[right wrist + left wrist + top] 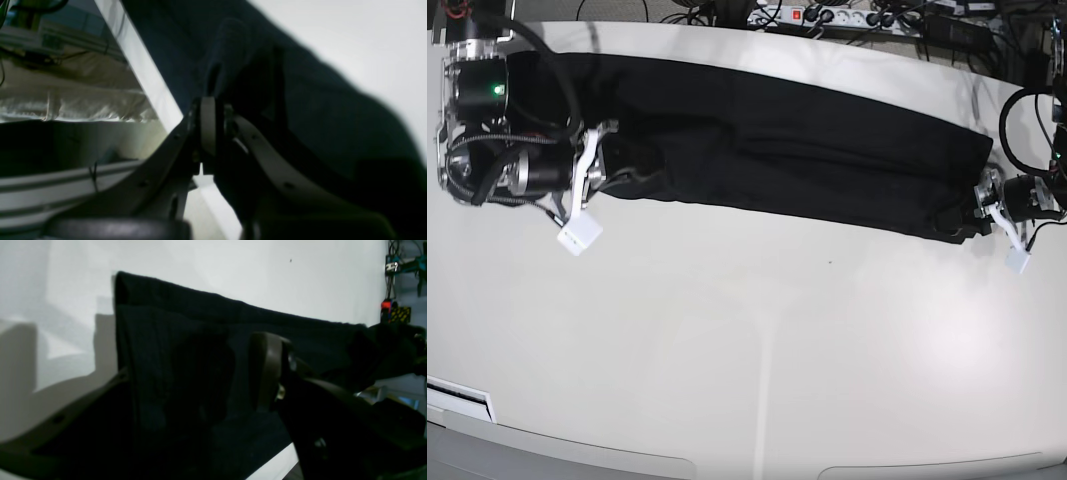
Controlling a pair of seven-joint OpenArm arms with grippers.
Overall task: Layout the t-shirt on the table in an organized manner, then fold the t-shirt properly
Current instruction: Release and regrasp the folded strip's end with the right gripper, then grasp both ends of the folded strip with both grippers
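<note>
I hold the black t-shirt, a long band across the bench: right claw clenched on 1 end, left claw spread around the other.

- The t-shirt: soft black cloth, matt, with a faint ribbed weave visible in the left wrist view; no sheen anywhere on it.
- The table: smooth off-white top, glossy, with soft light patches and dim reflections.
- The right gripper: hard fingers of black, smooth plastic-like material, with small metal screws at the tips.
- The left gripper: dark, smooth, hard fingers with a dull sheen and small bright metal fasteners.
</note>
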